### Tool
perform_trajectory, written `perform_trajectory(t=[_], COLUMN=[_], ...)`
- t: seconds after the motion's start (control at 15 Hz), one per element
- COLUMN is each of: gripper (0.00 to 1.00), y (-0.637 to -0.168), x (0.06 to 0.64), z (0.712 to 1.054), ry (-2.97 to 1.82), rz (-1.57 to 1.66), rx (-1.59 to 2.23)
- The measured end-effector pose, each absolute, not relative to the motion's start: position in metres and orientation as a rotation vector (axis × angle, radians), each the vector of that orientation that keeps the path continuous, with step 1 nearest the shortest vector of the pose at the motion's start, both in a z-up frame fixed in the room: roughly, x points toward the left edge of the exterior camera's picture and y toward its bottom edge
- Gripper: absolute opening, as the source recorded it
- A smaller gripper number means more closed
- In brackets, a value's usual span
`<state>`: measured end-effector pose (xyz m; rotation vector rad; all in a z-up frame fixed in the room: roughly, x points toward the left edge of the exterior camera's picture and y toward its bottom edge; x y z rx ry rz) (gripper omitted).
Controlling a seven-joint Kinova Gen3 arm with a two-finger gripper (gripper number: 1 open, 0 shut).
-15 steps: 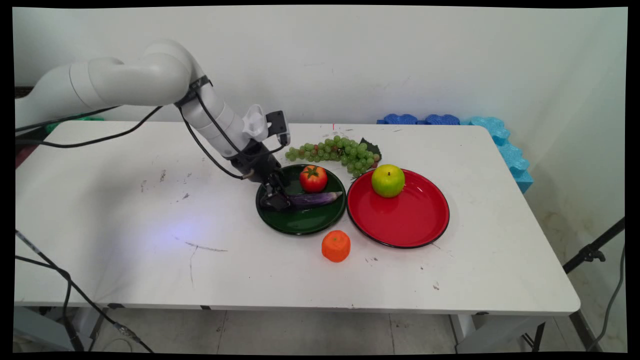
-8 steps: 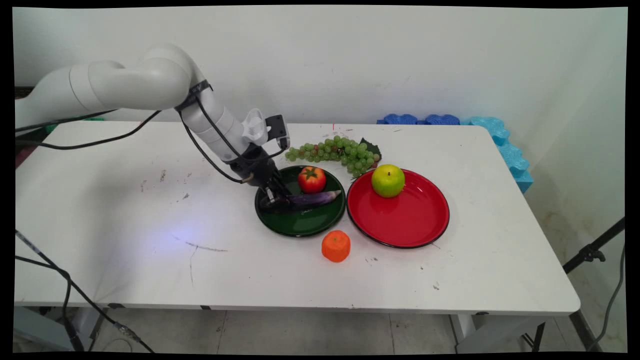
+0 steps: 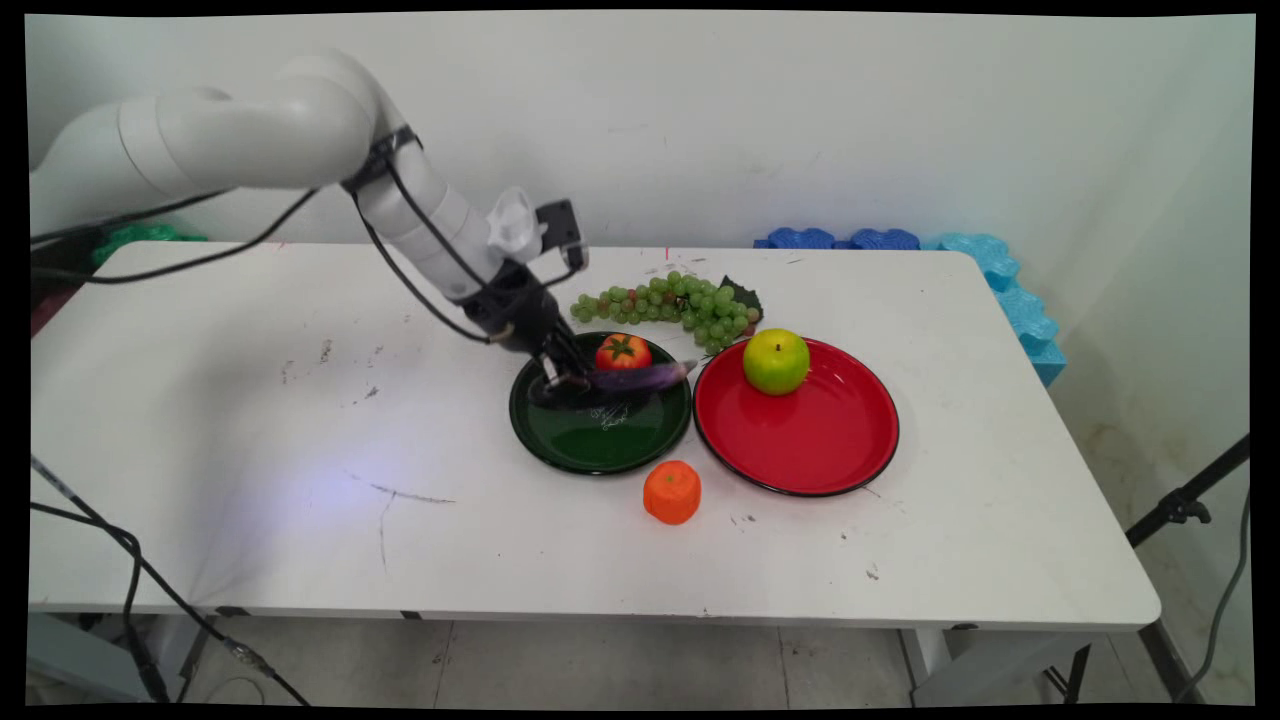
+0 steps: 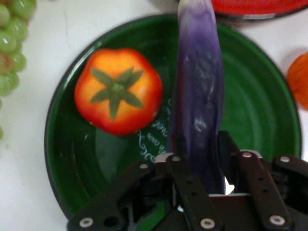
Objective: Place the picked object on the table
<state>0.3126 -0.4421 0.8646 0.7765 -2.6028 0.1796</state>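
My gripper [image 3: 565, 380] [image 4: 199, 161] is shut on the thick end of a purple eggplant [image 3: 640, 377] [image 4: 197, 96]. The eggplant hangs level a little above the green plate [image 3: 600, 440] [image 4: 260, 101], its tip pointing toward the red plate [image 3: 810, 440] [image 4: 260, 7]. A red tomato [image 3: 623, 352] [image 4: 118, 91] sits on the green plate's far side, just behind the eggplant. In the hand view the eggplant runs from between my fingers up to the top edge.
A green apple [image 3: 776, 361] rests on the red plate's far edge. A bunch of green grapes [image 3: 680, 302] [image 4: 12, 43] lies behind the plates. An orange [image 3: 672, 492] [image 4: 299, 84] stands on the table in front of them. Blue foam pieces [image 3: 960, 260] line the far right corner.
My gripper has risen, lifting the eggplant off the green plate. The plate and tomato have barely moved.
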Motion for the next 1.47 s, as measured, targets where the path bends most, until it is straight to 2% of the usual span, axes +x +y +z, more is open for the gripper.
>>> perform_trajectory(t=[0.4,0.73,1.07,1.47], gripper=[0.0,0.0,0.0,0.0], y=[-0.424,-0.394,-0.358,-0.331], x=[0.291,0.269,0.25,0.235], z=[0.928,0.952,0.943,0.898], ry=[-2.557,-2.543,-2.557,-2.601], rz=[0.154,0.095,0.026,-0.01], rx=[0.74,0.679,0.62,0.544])
